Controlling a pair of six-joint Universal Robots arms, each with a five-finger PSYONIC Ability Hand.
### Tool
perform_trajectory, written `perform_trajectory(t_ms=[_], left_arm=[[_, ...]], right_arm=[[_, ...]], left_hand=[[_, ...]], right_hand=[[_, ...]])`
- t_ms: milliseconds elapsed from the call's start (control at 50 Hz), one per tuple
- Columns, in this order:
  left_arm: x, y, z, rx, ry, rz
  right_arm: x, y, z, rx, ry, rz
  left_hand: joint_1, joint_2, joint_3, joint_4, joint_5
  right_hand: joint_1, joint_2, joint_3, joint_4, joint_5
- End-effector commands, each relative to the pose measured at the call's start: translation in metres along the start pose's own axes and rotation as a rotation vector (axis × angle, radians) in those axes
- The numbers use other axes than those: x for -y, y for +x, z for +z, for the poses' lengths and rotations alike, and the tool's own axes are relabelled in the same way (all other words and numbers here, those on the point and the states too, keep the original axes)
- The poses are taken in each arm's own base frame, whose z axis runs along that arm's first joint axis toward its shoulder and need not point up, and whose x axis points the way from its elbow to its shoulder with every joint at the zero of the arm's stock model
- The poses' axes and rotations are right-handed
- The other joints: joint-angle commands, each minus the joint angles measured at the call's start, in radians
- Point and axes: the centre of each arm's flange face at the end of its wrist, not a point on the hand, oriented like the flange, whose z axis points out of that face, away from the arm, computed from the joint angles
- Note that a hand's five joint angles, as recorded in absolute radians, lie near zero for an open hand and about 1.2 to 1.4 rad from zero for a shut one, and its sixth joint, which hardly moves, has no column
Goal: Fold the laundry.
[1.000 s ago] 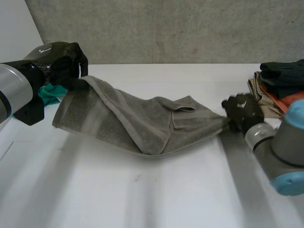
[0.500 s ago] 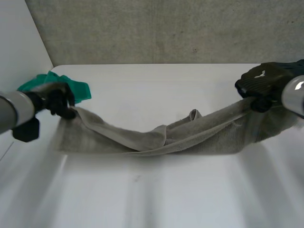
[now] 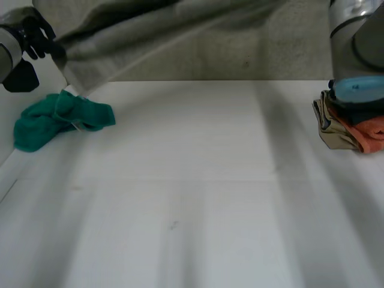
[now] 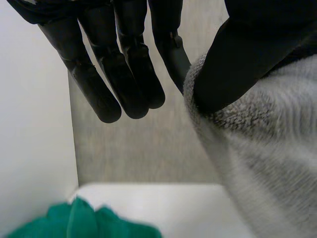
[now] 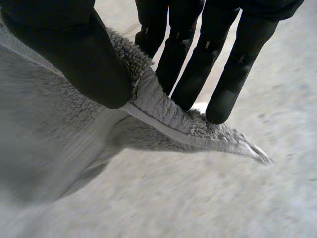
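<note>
A grey towel hung stretched high above the white table. The robot's left hand pinched one end between thumb and fingers, and the right hand was clamped on the hemmed edge near a corner. A crumpled green cloth lay at the table's left, with a stack of folded clothes at its right.

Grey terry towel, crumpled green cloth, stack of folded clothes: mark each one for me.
Grey terry towel point(image 3: 114, 42), head view, on the hanging end of its raised span.
Crumpled green cloth point(image 3: 60, 117), head view, on the middle of the heap.
Stack of folded clothes point(image 3: 331, 123), head view, on its beige layer.
</note>
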Motion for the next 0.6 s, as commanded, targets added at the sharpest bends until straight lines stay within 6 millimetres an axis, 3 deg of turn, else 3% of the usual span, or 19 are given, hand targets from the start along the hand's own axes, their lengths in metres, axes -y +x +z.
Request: perform_trajectory(t_ms=[20, 120, 200, 260, 340, 380, 420, 460, 560, 600], left_arm=[[-0.060, -0.015, 0.009, 0.045, -0.213, 0.021], [-0.103, -0.035, 0.013, 0.098, -0.353, 0.022], [-0.153, -0.058, 0.020, 0.151, -0.474, 0.054], [-0.177, -0.071, 0.022, 0.172, -0.528, 0.107], [-0.192, -0.080, 0.022, 0.177, -0.560, 0.179], [-0.193, -0.081, 0.022, 0.171, -0.562, 0.200], [-0.188, -0.079, 0.021, 0.144, -0.554, 0.222], [-0.182, -0.076, 0.018, 0.118, -0.547, 0.232], [-0.160, -0.068, 0.009, 0.018, -0.492, 0.270], [-0.146, -0.069, 0.004, -0.012, -0.448, 0.299]], right_arm=[[-0.044, -0.036, -0.043, 0.197, -0.267, -0.063], [-0.077, -0.056, -0.081, 0.305, -0.433, -0.062], [-0.117, -0.076, -0.132, 0.427, -0.607, -0.063], [-0.139, -0.088, -0.162, 0.494, -0.689, -0.061], [-0.157, -0.097, -0.187, 0.539, -0.751, -0.070], [-0.160, -0.097, -0.193, 0.545, -0.765, -0.073], [-0.160, -0.097, -0.197, 0.546, -0.772, -0.068], [-0.157, -0.096, -0.198, 0.548, -0.768, -0.064], [-0.141, -0.089, -0.194, 0.526, -0.741, -0.044], [-0.133, -0.087, -0.193, 0.515, -0.731, -0.023]], left_hand=[[0.248, 0.198, 0.203, 0.198, 0.226], [0.248, 0.198, 0.203, 0.198, 0.226], [0.248, 0.198, 0.203, 0.198, 0.226], [0.248, 0.198, 0.203, 0.198, 0.226], [0.248, 0.198, 0.203, 0.198, 0.226], [0.199, 0.149, 0.154, 0.149, 0.176], [-0.161, -0.210, -0.205, -0.211, -0.183], [-0.330, -0.379, -0.374, -0.380, -0.352], [-0.459, -0.508, -0.504, -0.509, -0.481], [-0.612, -0.661, -0.657, -0.662, -0.634]], right_hand=[[0.261, 0.215, 0.207, 0.200, 0.218], [0.261, 0.215, 0.207, 0.200, 0.218], [0.261, 0.215, 0.207, 0.200, 0.218], [0.261, 0.215, 0.207, 0.200, 0.218], [0.261, 0.215, 0.207, 0.200, 0.218], [0.261, 0.215, 0.207, 0.200, 0.218], [0.261, 0.215, 0.207, 0.200, 0.218], [0.261, 0.215, 0.207, 0.200, 0.218], [0.261, 0.215, 0.207, 0.200, 0.218], [0.261, 0.215, 0.207, 0.200, 0.218]])
